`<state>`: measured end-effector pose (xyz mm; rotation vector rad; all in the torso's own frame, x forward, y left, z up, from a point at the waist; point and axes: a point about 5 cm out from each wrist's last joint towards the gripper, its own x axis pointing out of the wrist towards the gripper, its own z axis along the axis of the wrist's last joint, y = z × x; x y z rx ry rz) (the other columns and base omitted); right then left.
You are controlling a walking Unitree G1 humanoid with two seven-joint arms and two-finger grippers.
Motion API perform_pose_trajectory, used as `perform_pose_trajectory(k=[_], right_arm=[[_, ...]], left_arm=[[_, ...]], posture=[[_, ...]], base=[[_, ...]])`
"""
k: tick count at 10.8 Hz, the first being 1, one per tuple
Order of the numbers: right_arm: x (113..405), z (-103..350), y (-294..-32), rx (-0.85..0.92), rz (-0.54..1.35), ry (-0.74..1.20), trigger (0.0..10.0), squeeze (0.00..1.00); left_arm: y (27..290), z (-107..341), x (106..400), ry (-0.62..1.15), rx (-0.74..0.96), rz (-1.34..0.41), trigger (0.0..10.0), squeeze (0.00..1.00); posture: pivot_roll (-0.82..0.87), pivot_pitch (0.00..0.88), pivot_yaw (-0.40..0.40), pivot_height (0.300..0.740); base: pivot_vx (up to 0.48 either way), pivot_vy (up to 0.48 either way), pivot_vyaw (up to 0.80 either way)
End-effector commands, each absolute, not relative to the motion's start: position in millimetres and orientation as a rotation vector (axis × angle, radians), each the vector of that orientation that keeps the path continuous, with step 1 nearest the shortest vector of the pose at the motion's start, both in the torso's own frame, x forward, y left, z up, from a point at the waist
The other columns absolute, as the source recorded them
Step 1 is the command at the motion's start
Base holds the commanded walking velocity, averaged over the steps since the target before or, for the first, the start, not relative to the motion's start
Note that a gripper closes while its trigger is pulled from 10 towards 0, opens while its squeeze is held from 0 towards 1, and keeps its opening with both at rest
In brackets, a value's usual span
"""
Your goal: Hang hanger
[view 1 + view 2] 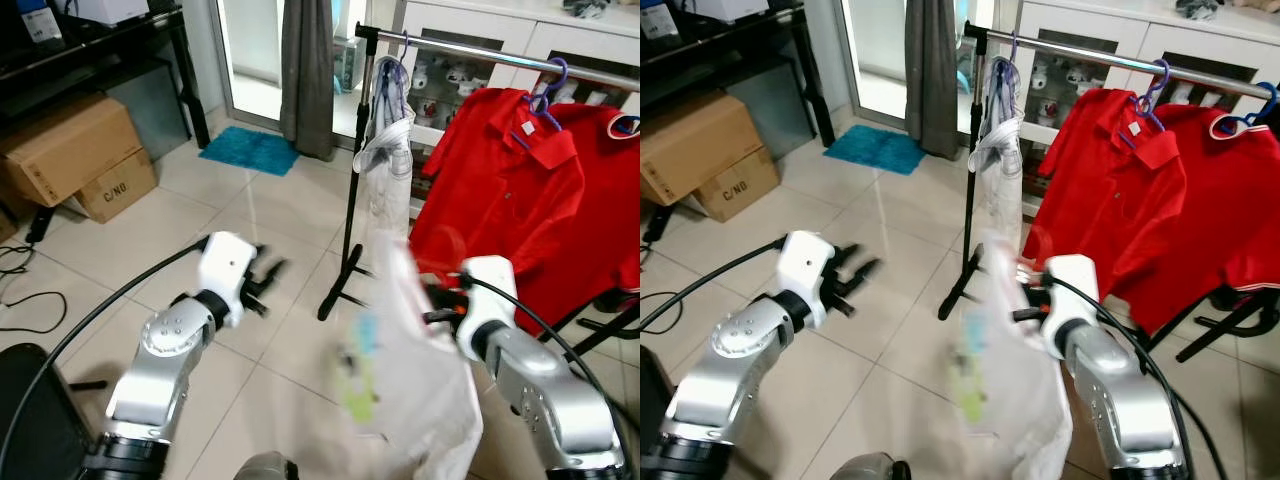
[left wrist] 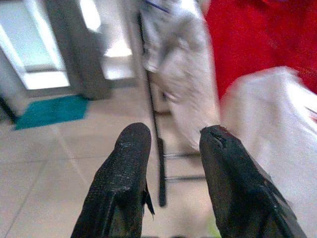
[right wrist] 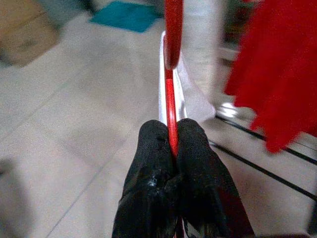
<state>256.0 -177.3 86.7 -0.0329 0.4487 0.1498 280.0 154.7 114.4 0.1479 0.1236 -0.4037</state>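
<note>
My right gripper [image 3: 171, 141] is shut on a red hanger [image 3: 171, 74], whose hook curves up past the fingertips. A white garment [image 1: 410, 370] with a coloured print hangs from that hanger, blurred, low in front of me. The clothes rack's silver rail [image 1: 480, 52] runs across the upper right, with its black upright [image 1: 357, 170] at the left end. My left gripper [image 1: 262, 283] is open in the air left of the rack's foot, holding nothing; in its wrist view the fingers [image 2: 126, 168] point at the upright.
On the rail hang a white garment [image 1: 385, 160] by the upright and two red shirts [image 1: 510, 190] on purple and blue hangers. Cardboard boxes [image 1: 75, 150] stand at the far left, a teal mat [image 1: 250, 150] and grey curtain [image 1: 305, 70] behind. Black cables [image 1: 20, 290] lie on the tiles.
</note>
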Motion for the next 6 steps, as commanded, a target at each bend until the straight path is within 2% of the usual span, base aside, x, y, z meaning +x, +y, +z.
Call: perform_pose_trajectory(k=[1,2,4,6], right_arm=[[261.2,92.6,-181.1,-0.048,0.08,0.398,4.5,0.0],[264.1,94.2,-180.5,-0.05,0.057,0.387,10.0,0.0],[266.9,95.9,-179.9,0.011,0.012,0.371,10.0,0.0],[264.4,104.2,-182.6,0.07,-0.019,0.34,10.0,0.0]], left_arm=[[162.2,118.4,284.5,0.095,0.113,-0.305,10.0,0.0],[160.4,122.1,285.6,0.087,0.103,-0.281,10.0,0.0],[147.4,125.6,283.6,0.068,0.144,-0.315,10.0,0.0],[127.1,127.3,283.5,0.059,0.106,-0.361,10.0,0.0]], posture=[[0.14,0.009,-0.005,0.74],[0.14,0.017,-0.013,0.74],[0.13,0.017,-0.006,0.74],[0.11,0.035,0.007,0.74]], base=[[0.0,0.0,0.0],[0.0,0.0,0.0],[0.0,0.0,0.0],[0.0,0.0,0.0]])
